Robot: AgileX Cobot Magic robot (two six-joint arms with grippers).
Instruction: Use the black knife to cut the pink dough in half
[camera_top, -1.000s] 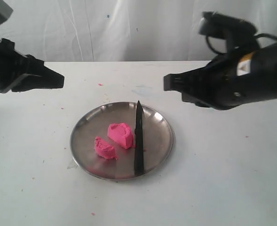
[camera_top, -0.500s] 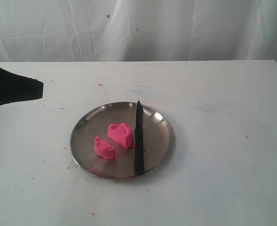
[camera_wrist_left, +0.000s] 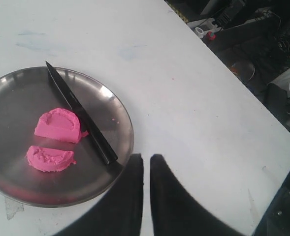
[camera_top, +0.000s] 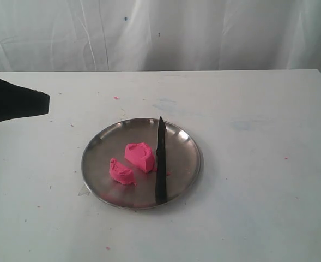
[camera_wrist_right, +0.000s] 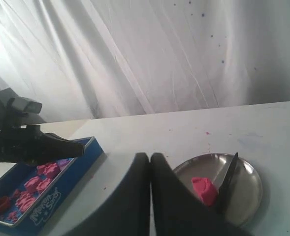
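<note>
The pink dough lies on the steel plate (camera_top: 183,146) as two chunks, a larger one (camera_top: 139,156) and a smaller one (camera_top: 121,172). The black knife (camera_top: 160,161) rests on the plate just right of them, tip pointing to the back. My left gripper (camera_top: 47,103) hovers at the far left, slightly open and empty, well clear of the plate. The left wrist view shows both chunks (camera_wrist_left: 58,126) (camera_wrist_left: 48,158), the knife (camera_wrist_left: 80,115) and the gripper (camera_wrist_left: 145,158). My right gripper (camera_wrist_right: 149,156) is shut and empty; it is outside the exterior view.
In the right wrist view a blue tray (camera_wrist_right: 83,150) holding several pink pieces sits left of the plate (camera_wrist_right: 250,179), with the left arm (camera_wrist_right: 36,145) above it. Tiny pink crumbs dot the white table (camera_top: 258,207). A white curtain hangs behind.
One second ago the right arm reached over the table's right side; it has left the exterior view. The left arm pulled back to the left. Dough and knife stayed put.
</note>
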